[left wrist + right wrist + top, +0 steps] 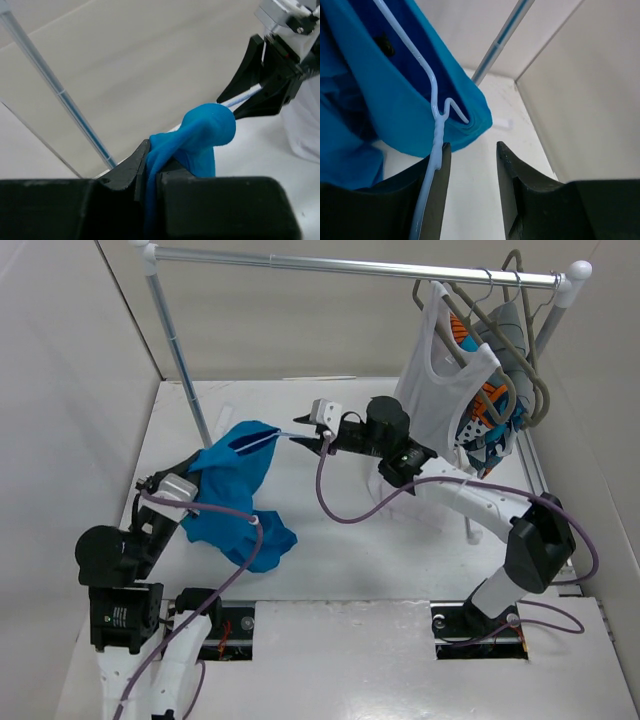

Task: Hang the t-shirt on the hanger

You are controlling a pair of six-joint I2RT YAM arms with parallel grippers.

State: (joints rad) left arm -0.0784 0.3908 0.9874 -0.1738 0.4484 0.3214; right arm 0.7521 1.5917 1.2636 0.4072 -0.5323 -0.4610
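The bright blue t-shirt hangs bunched above the table's left half. My left gripper is shut on a fold of it, seen pinched between the jaws in the left wrist view, with fabric bulging above. The pale-blue wire hanger sticks out of the shirt's opening; its wire runs inside the blue cloth in the right wrist view. My right gripper is at the hanger's twisted stem. Its jaws stand apart with the stem between them; it lies along the left finger.
A metal clothes rail spans the back, its left pole close behind the shirt. A white tank top, a patterned garment and grey hangers hang at its right end. White walls enclose the table.
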